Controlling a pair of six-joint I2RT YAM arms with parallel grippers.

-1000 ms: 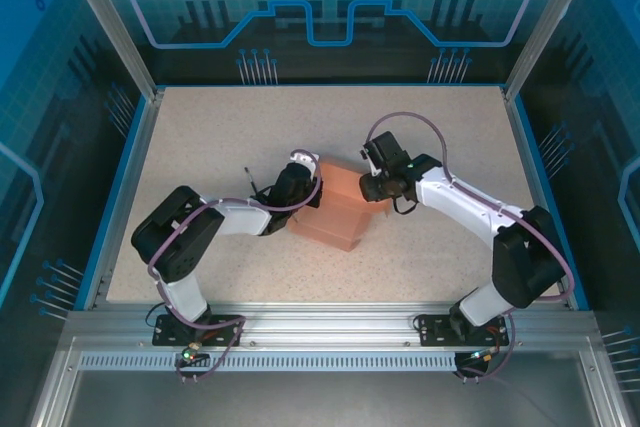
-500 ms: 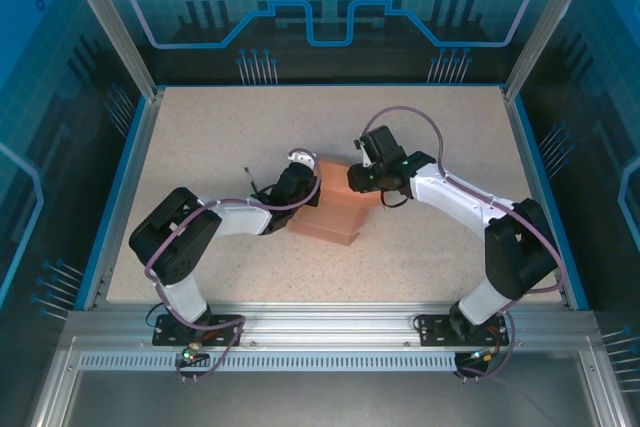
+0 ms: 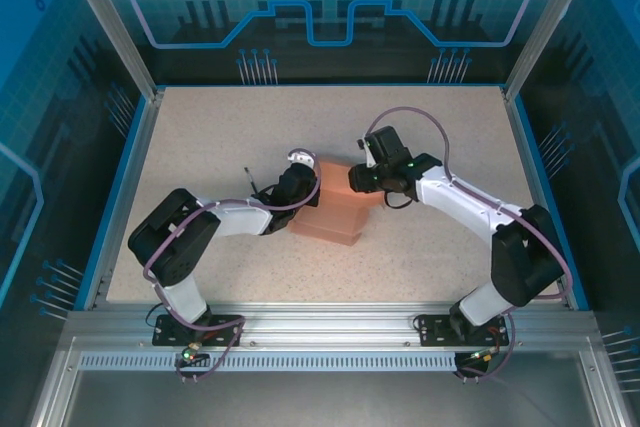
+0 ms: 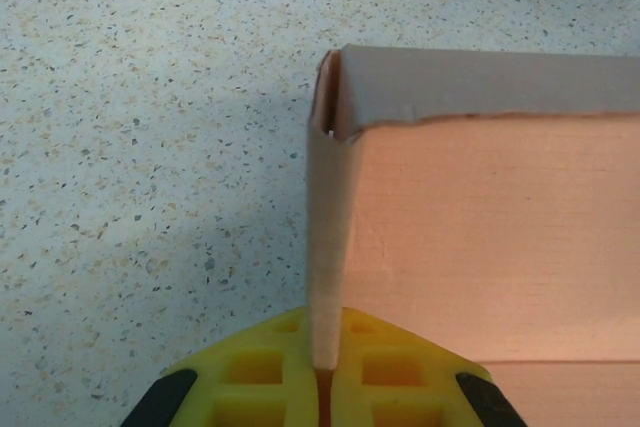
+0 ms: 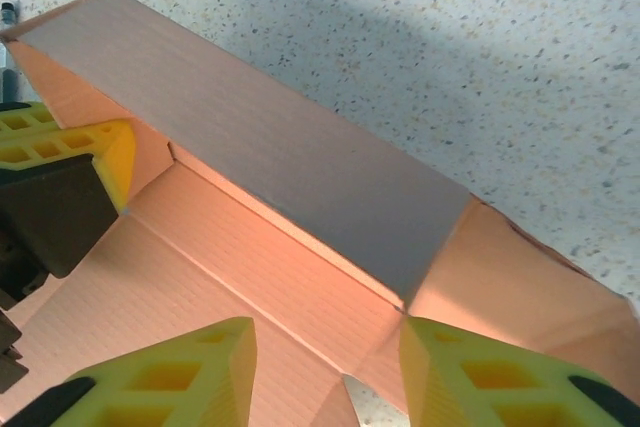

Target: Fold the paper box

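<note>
The salmon-pink paper box (image 3: 332, 209) lies in the middle of the table, partly folded up. My left gripper (image 3: 303, 187) is shut on its left wall, which stands upright as a thin card edge (image 4: 328, 247) between the yellow fingers (image 4: 270, 367). My right gripper (image 3: 362, 179) hangs open over the box's far right corner. In the right wrist view its yellow fingertips (image 5: 190, 367) stand apart above the box floor (image 5: 200, 267), and a raised flap (image 5: 270, 137) leans inward over it. The left gripper's yellow pad (image 5: 70, 147) shows at the box's left side.
The speckled tabletop (image 3: 220, 137) is bounded by a blue rim (image 3: 120, 187) on the left, right and back. Both arm bases (image 3: 190, 327) sit at the near edge. A thin dark pen-like object lies beside the left wrist.
My right gripper moved left and slightly up over the box's far right corner, and is still moving. The box shifted slightly and looks more closed at the right. The left gripper kept its hold.
</note>
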